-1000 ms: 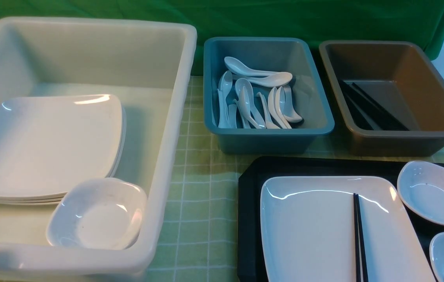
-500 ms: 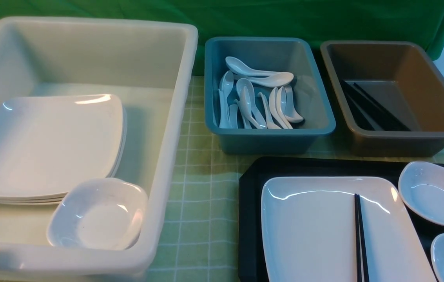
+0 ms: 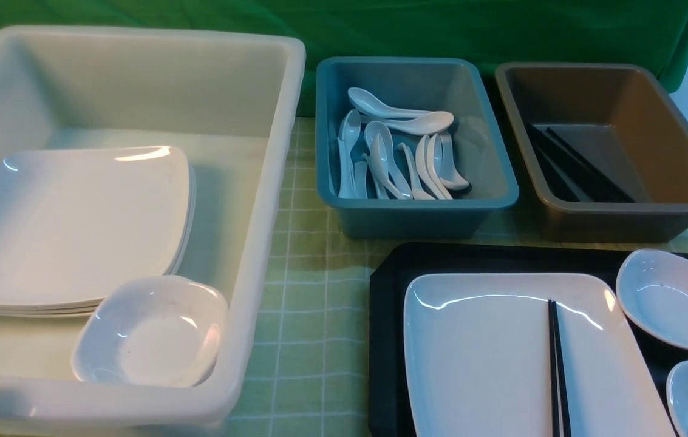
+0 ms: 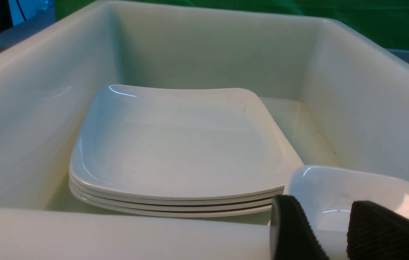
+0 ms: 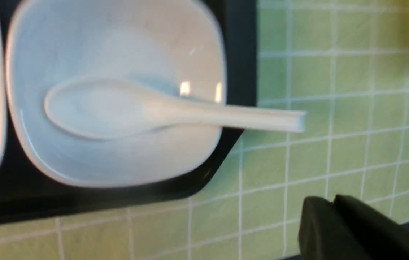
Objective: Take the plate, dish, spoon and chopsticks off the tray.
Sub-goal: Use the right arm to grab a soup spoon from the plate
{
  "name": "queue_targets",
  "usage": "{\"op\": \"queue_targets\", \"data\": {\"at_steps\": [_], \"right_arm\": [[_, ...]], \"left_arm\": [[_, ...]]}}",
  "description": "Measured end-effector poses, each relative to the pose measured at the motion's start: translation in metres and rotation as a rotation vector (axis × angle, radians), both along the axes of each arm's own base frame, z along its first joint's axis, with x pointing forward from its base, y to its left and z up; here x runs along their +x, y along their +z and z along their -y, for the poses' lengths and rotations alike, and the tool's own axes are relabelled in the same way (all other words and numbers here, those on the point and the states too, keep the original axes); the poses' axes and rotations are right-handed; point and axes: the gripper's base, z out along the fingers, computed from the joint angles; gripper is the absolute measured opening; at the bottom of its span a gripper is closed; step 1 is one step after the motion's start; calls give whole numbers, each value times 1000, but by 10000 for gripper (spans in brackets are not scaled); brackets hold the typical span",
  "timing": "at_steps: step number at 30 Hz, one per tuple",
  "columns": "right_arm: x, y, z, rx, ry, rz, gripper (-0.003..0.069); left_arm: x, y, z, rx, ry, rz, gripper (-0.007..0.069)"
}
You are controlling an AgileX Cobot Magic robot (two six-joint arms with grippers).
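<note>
From the front: large black rectangular plastic tray [image 3: 389, 291] at the near right corner of the green-checked table [image 3: 307, 315]. On it, a large flat glossy white square plate [image 3: 477, 352] with a pair of thin black chopsticks [image 3: 556, 364] lying across it. Just beside the plate, a small deep white dish [image 3: 687, 382] at the tray's near right corner and a second small white dish [image 3: 671, 300] toward its far right corner. Along the table's far edge, a blue plastic tub [image 3: 331, 121] of loose white spoons [image 3: 392, 158] and a brown plastic tub [image 3: 671, 121] of black sticks [image 3: 574, 170]. On the left side, a big white plastic tub [image 3: 271, 182] with stacked plates [image 3: 70, 224]. Nothing off the tray yet, judging by the layout. From the left wrist: left gripper [image 4: 334, 231] hanging over the white tub's near rim, fingers apart, gripping nothing. From the right wrist: small glossy white soup spoon [image 5: 135, 112] resting in the near-right dish, handle jutting past the tray's clipped corner over the cloth. Right gripper [image 5: 334, 207] near that handle end but clear of it, jaws pressed together, empty. Likely step: taking the spoon. Best done by spreading the jaws first, squaring them across the overhanging handle and closing gently on the slick glaze. Then lift straight up, so as not to drag the dish, and head for the blue tub.
</note>
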Motion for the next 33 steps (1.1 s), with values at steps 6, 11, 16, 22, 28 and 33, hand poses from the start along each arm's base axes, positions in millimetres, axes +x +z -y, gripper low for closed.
{"op": "queue_targets", "data": {"at_steps": [6,11,16,22,28,33], "right_arm": [[28,-41,2,-66,106,-259,234],[38,-56,9,-162,226,-379,402],[41,-61,9,-175,458,-508,451],[43,-61,9,-182,720,-600,457],[49,-65,8,-186,828,-595,459],[54,-79,7,-170,853,-653,459]], "left_arm": [[0,0,0,-1,0,1,222],[0,0,0,-1,0,1,222],[0,0,0,-1,0,1,222],[0,0,0,-1,0,1,222],[0,0,0,-1,0,1,222],[0,0,0,0,0,1,222]]}}
